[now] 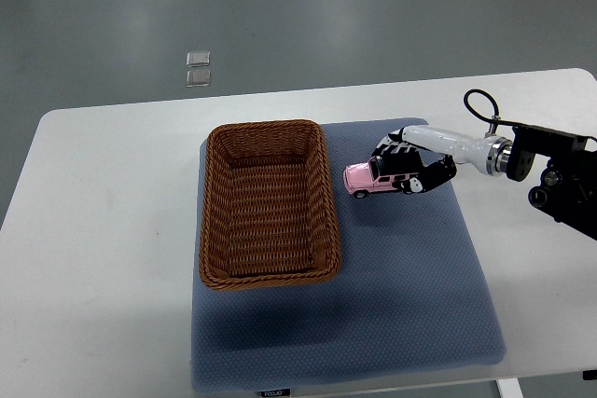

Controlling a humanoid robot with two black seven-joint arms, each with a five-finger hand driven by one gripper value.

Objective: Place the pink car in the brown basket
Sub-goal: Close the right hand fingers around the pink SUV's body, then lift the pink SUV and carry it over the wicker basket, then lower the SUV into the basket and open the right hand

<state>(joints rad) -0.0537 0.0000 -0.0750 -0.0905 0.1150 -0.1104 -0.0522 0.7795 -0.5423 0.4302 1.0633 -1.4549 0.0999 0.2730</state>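
A white bench (pixel 103 230) with rounded corners stands on a grey floor (pixel 280 16). A blue-grey mat (pixel 410 295) lies flat on it, reaching the near edge. On the floor beyond the bench lie two small clear square pieces (pixel 198 69), one just behind the other.

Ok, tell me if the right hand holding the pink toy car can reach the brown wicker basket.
Probably yes: the right hand grips the pink toy car just beside the brown wicker basket, with nothing between them.
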